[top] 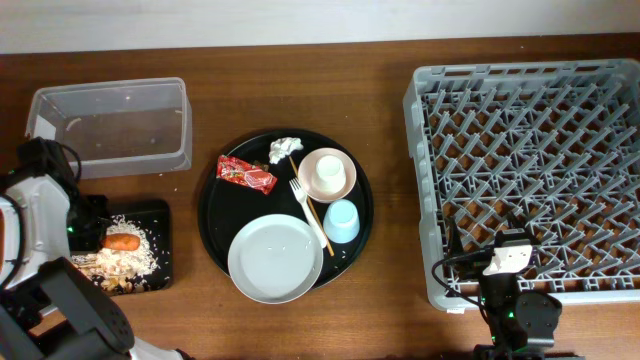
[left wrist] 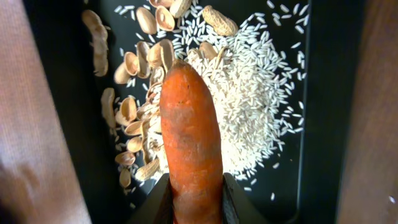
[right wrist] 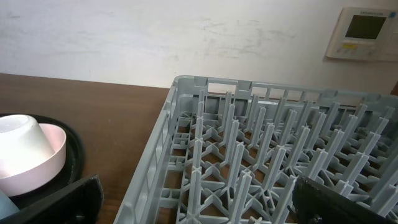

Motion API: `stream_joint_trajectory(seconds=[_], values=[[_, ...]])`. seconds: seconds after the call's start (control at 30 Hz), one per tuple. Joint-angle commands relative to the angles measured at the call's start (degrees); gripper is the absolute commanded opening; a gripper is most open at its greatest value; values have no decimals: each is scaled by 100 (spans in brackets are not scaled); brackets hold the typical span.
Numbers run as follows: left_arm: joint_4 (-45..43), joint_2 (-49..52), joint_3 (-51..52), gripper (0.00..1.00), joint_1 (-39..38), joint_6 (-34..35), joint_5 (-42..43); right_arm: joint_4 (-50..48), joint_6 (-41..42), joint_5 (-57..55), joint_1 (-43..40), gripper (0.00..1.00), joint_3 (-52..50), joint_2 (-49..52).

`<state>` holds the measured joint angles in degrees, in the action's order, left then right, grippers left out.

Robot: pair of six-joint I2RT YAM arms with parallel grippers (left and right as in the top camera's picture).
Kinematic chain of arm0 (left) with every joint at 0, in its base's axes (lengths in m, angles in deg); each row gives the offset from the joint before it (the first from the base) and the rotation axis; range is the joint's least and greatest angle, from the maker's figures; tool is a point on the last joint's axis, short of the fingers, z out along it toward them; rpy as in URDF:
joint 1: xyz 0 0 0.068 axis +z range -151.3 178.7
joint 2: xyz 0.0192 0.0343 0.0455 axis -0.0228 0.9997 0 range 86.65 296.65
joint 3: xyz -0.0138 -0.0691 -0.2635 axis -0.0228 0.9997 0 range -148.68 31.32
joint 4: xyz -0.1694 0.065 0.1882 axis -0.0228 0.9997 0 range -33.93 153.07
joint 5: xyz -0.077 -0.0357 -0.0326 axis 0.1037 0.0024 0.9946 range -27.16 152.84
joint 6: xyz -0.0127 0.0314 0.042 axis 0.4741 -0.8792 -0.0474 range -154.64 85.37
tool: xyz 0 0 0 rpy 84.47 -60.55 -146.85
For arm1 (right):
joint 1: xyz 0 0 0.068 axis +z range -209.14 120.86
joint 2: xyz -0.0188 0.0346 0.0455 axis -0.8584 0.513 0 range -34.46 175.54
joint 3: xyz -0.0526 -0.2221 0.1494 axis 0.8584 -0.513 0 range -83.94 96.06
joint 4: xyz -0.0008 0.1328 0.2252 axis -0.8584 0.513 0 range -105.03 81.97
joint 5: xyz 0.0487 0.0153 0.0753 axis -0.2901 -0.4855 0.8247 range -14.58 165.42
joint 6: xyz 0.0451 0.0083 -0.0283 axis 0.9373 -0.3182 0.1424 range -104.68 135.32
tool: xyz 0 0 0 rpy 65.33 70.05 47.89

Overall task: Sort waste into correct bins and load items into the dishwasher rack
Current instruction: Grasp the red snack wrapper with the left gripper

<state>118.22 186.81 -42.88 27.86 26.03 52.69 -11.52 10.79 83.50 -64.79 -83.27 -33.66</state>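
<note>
Carrot piece (left wrist: pixel 189 137), clamped by my left gripper (left wrist: pixel 196 208), points lengthwise away from it over the black tray (left wrist: pixel 326 124) and its rice (left wrist: pixel 261 93); my right gripper (right wrist: pixel 199 205) gapes.

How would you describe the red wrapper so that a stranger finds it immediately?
Find the large round black tray in the middle of the overhead view. The wrapper lies on its upper-left part, beside the crumpled white tissue. It is the only shiny red thing there.
</note>
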Motion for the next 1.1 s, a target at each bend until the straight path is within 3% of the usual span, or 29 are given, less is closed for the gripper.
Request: stream_joint_trajectory(seconds=[0.0,0.17,0.3,0.53,0.57,0.67,0.7,0.93,1.07], values=[[-201,-149,293,38,13,-31,-125,20,9,35,-33,99,-35,-44],[-210,-149,302,43,13,-33,-122,20,9,33,-33,99,-35,-44],[-210,-155,299,53,13,-103,94,20,9,33,-33,99,-35,-44],[-87,-730,-11,68,-363,-1257,601,20,9,33,-33,99,-35,-44],[-98,-942,-68,69,-546,-1497,776,20,9,33,-33,99,-35,-44],[-437,-1403,-131,92,-1176,-2542,1716,20,9,33,-33,98,-35,-44],[-496,-1493,-133,96,-1390,-2599,1928,20,9,35,-33,98,-35,-44],[-1331,-1403,-133,96,-3329,-2693,2079,22,9,35,-33,99,-35,-44],[-1600,-870,-409,96,-3901,-2691,2050,20,9,33,-33,99,-35,-44]])
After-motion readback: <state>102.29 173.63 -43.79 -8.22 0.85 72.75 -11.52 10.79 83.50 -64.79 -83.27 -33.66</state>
